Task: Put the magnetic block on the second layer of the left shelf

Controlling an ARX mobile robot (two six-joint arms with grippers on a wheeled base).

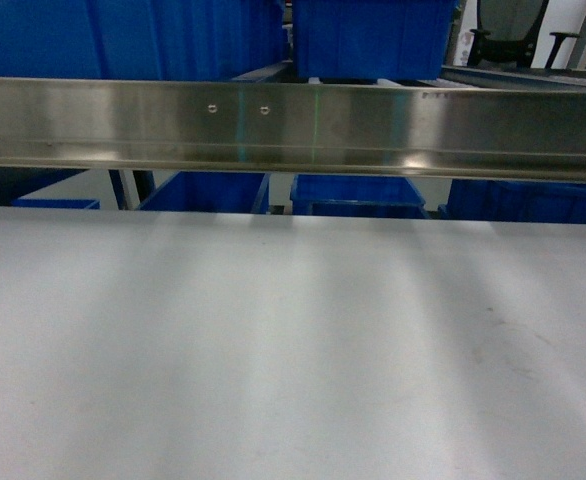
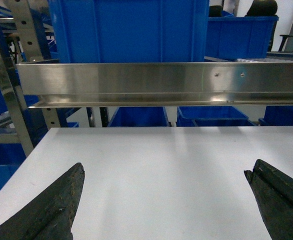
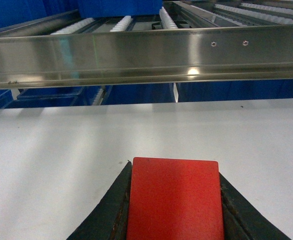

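Note:
The magnetic block (image 3: pixel 175 200), a plain bright red rectangle, fills the bottom of the right wrist view, clamped between my right gripper's (image 3: pixel 175 172) dark fingers (image 3: pixel 111 210). It hangs over a white shelf surface (image 3: pixel 61 150), short of a steel rail (image 3: pixel 146 55). In the left wrist view my left gripper (image 2: pixel 165 172) is open, fingers (image 2: pixel 56 210) wide apart with only white surface (image 2: pixel 161 165) between them. Neither gripper nor the block shows in the head view, which shows the white surface (image 1: pixel 293 350), the rail and blue bins.
A horizontal steel rail (image 1: pixel 293 125) crosses every view above the far edge of the white surface. Blue plastic bins (image 1: pixel 373 35) stand above and behind it, with more bins (image 1: pixel 358 195) below. A steel upright post (image 2: pixel 6 95) stands at the left. Roller tracks (image 3: pixel 126 22) lie beyond the rail.

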